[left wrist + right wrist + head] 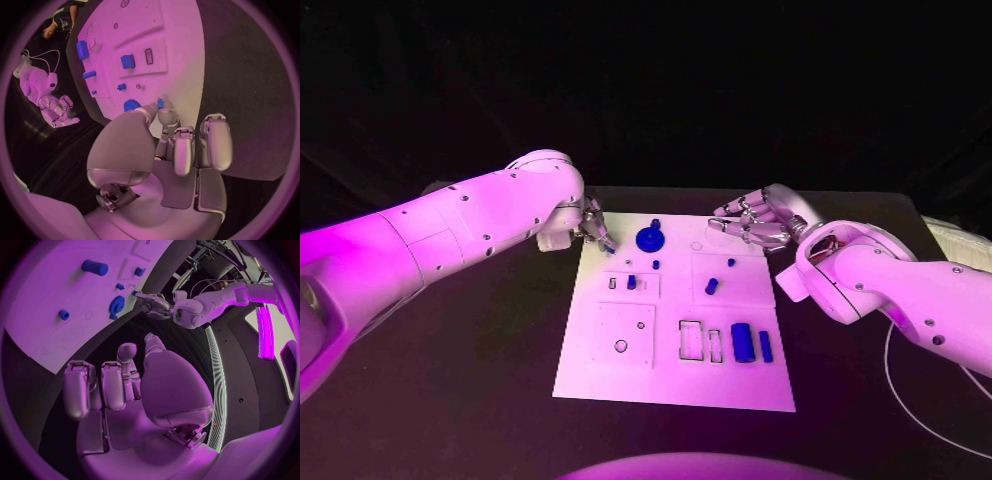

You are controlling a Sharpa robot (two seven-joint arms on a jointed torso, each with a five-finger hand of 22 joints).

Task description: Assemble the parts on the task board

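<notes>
The task board is a flat white plate lying in the middle of the black table, long side running away from the robot; it looks stiff and light, and is best left where it lies. It serves as the tray here: shallow rectangular recesses and small holes are cut in it, and blue parts sit among them. The biggest, a blue block, lies beside two outlined slots near the robot's end, with a slim blue bar just beside it. At the far end is a blue gear, close to the left hand. Small blue pegs stand near the middle.

These parts look like hard, smooth plastic, light and likely slippery, so a pinch across flat sides or the gear's rim should serve.

The left hand's fingertips hover at the board's far left corner; whether they pinch a small piece is hard to tell. The right hand hangs off the far right corner, fingers loosely curled, holding nothing.
</notes>
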